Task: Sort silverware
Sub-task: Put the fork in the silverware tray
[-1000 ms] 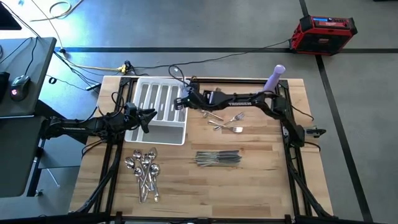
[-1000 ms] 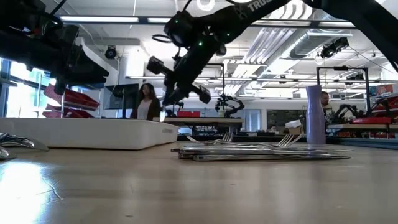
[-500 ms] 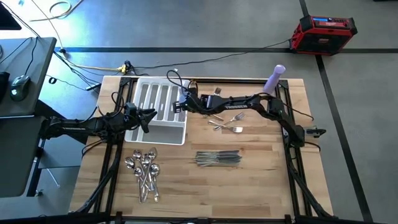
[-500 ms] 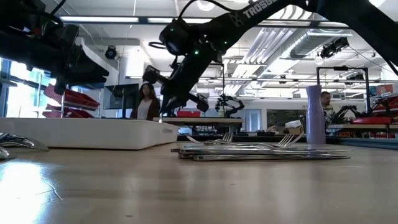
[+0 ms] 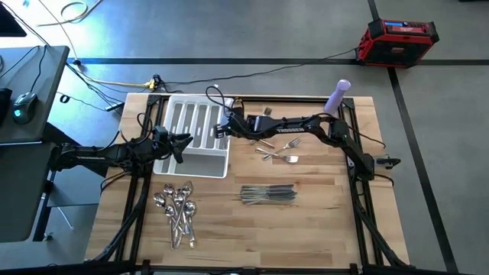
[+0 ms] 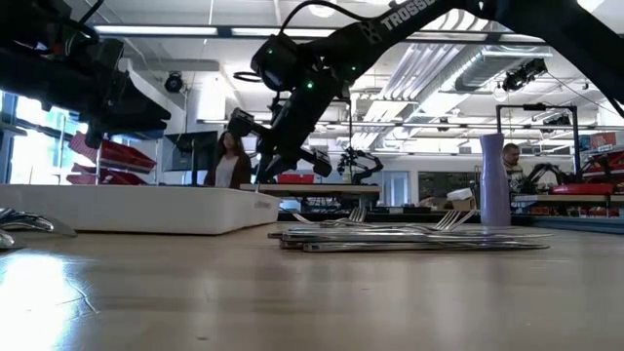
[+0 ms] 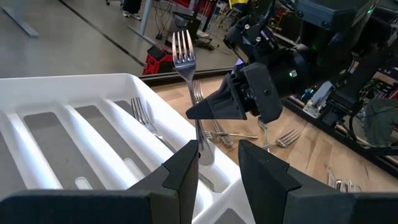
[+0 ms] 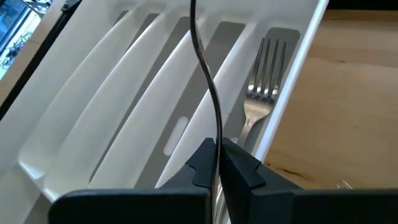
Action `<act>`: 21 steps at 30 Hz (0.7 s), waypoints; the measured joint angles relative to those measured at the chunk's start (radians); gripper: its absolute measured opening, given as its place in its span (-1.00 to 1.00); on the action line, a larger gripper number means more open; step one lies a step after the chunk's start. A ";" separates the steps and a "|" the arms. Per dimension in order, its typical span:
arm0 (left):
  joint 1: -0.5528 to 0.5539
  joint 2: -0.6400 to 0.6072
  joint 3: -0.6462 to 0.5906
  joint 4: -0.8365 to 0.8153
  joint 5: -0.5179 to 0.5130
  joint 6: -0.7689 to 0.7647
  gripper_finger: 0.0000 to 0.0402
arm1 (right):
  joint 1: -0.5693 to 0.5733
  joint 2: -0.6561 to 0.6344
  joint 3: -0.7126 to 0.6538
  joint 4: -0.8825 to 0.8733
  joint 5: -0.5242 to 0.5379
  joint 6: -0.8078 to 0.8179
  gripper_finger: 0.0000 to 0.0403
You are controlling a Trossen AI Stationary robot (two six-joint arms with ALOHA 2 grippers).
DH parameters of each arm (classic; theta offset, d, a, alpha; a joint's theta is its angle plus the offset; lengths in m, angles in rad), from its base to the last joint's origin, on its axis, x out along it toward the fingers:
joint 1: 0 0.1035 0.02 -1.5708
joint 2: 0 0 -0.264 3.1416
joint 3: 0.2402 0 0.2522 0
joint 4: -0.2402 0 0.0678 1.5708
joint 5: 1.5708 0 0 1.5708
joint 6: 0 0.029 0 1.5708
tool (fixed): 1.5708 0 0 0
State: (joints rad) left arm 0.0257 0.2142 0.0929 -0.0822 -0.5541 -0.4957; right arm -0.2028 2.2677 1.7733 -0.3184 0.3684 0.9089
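Note:
The white tray stands at the table's far left; one fork lies in its rightmost compartment. My right gripper hangs over the tray's right side, shut on another fork that stands upright. Loose forks lie on the wood to the right of the tray, knives in a bundle nearer the front, and spoons in a heap in front of the tray. My left gripper waits open over the tray's left side, nothing between its fingers. My right gripper pinches the fork's handle about midway between its two fingers, which come slanting down from the table's right. The fork stands nearly upright, tines up, its handle end down by the tray's right compartment; whether it touches the tray I cannot tell.
A purple bottle stands at the table's far right corner. A red case sits on the floor beyond the table. Bare wood lies at the near right. A person stands far off in the room.
My right gripper has sunk a little toward the tray with the fork, which stays upright. My left gripper has kept still.

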 joint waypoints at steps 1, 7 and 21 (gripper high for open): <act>0.000 0.000 0.000 0.000 0.000 0.000 -0.52 | 0.000 0.000 0.000 0.000 0.001 0.000 -1.00; 0.000 0.000 0.000 0.000 0.000 0.000 -0.52 | 0.000 0.000 0.000 -0.003 0.002 0.007 -1.00; 0.000 0.000 0.000 -0.003 0.001 0.000 -0.52 | 0.000 -0.001 0.000 -0.007 -0.002 0.007 -0.31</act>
State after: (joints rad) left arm 0.0257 0.2142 0.0929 -0.0856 -0.5533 -0.4957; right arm -0.2024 2.2669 1.7733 -0.3252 0.3668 0.9155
